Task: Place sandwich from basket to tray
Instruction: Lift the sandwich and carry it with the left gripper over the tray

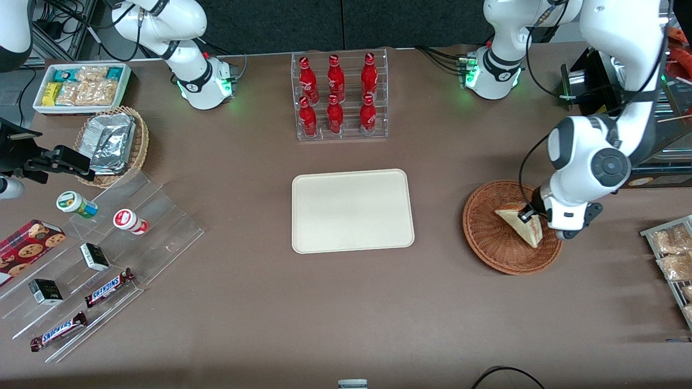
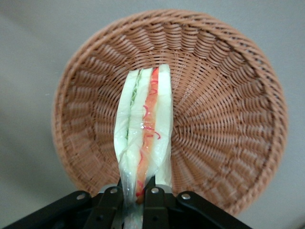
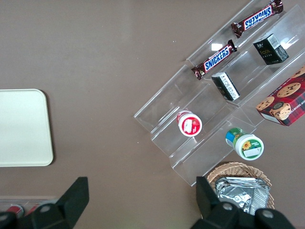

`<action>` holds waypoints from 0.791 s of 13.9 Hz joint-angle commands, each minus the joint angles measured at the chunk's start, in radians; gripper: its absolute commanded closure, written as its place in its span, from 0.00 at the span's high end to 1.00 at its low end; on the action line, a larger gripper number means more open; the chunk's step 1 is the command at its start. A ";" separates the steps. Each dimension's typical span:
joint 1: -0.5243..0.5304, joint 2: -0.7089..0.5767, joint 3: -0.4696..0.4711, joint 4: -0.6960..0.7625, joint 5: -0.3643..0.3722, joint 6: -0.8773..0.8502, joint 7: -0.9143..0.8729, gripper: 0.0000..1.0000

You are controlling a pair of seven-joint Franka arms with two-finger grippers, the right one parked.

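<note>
Black fingers point(image 2: 153, 202) of the gripper point(image 2: 136, 202) clamp the sandwich point(image 2: 145, 129) by one narrow end, over the basket point(image 1: 489, 246) at centre-right of the front view; held so thinly, the soft wedge may sag or slip loose before reaching the tray point(image 1: 351, 210) mid-frame.

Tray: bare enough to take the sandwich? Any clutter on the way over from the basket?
The tray is bare edge to edge. Bare tabletop lies between it and the basket, where the gripper is shut on the sandwich. Crowded spots: the bottle rack just farther from the camera than the tray, and the snack shelves toward the parked arm's end.
</note>
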 commanded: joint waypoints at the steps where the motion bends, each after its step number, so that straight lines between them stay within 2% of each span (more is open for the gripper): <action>1: -0.031 -0.007 0.002 0.149 0.006 -0.173 -0.019 0.00; 4: -0.102 -0.002 0.002 0.221 0.003 -0.251 -0.083 0.00; 8: -0.249 0.009 0.002 0.239 -0.006 -0.244 -0.111 0.00; 11: -0.373 0.079 0.002 0.308 -0.006 -0.236 -0.113 0.00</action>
